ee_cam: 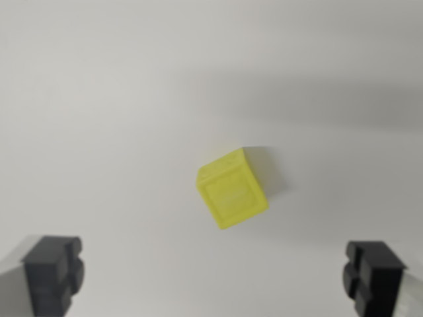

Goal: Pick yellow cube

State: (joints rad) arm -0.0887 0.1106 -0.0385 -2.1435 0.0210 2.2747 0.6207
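From up on the wrist, the yellow cube [231, 189] sits alone on a plain white table [99, 99], a little to the right of the picture's middle and somewhat above the level of the fingertips. It is turned at an angle to the view, so one corner points down toward the camera, and both its top and one recessed side face show. A soft grey shadow falls from it toward the wrist view's right and upward, and a broader, fainter band of shade crosses the table above it. The gripper [213, 277] has its two dark fingers [53, 272] spread wide, one in the lower left corner and the other in the lower right, with bare table between them. Neither finger touches the cube; it lies clear of both, in line with the gap and nearer the right finger than the left. The whole picture is slightly soft, so finer marks on the cube's faces cannot be read.
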